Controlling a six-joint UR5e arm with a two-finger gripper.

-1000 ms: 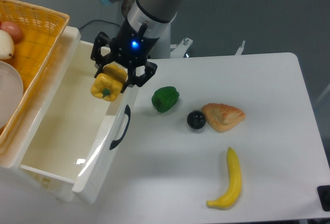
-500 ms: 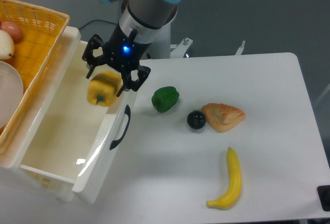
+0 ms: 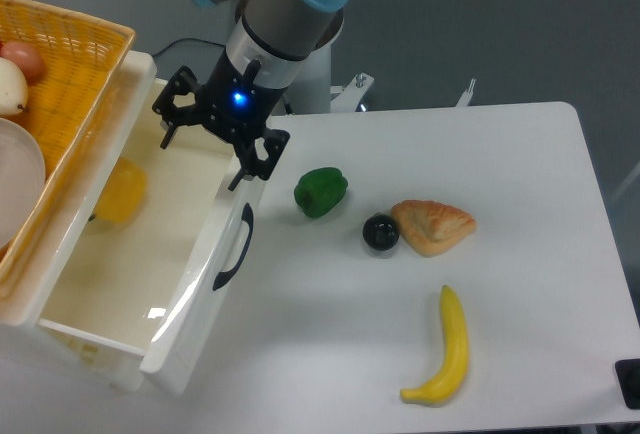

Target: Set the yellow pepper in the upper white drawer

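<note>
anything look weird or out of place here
Only the yellow pepper: it shows as a blurred smear inside the upper white drawer, apparently mid-fall or rolling rather than settled. The tool is open and empty above the drawer's edge. Nothing looks spilled or damaged.

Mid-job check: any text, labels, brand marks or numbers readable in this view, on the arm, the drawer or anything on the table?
None: no readable text, number or sign anywhere in this view.
The gripper shows only a lit blue light, no lettering.
The upper white drawer, yellow pepper, banana and green pepper bear no labels.
</note>
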